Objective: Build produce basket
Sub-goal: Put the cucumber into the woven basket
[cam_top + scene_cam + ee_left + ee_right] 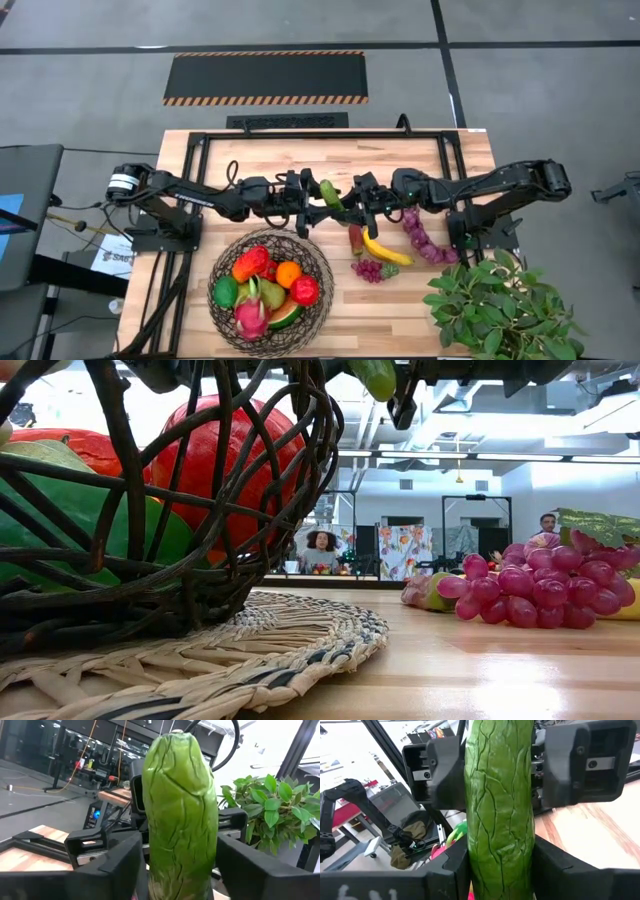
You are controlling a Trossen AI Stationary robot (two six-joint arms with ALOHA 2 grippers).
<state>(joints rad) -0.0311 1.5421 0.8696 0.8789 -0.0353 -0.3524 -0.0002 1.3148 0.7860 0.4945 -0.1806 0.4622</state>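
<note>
A green cucumber [330, 194] hangs over the table's middle, between my two grippers. My left gripper [312, 200] comes at it from the table's left and my right gripper [352, 200] from the right. Both are shut on it. The dark woven wire basket [270, 285] stands on a round straw mat at the near left. It holds a red pepper, an orange, an apple, a dragonfruit and a watermelon slice. A banana [385, 250] and a bunch of purple grapes [425, 238] and a string of purple onions lie on the table to its right. My left gripper pinches the cucumber's two sides [155, 865] between its two fingers [115, 867]. It comes level from the table's left, fingers across the cucumber. The cucumber is lifted clear of the table. My right gripper pinches the cucumber's two sides [480, 865] between its two fingers [560, 870]. It comes level from the table's right, fingers across the cucumber, close beside the left gripper's pads [432, 770]. The cucumber is clear of the table.
A leafy green plant [500, 305] stands at the table's near right corner. A small red and green vegetable [355, 238] lies by the banana. A black frame [320, 135] runs round the table's far half. People show far off in the room behind in the low view.
</note>
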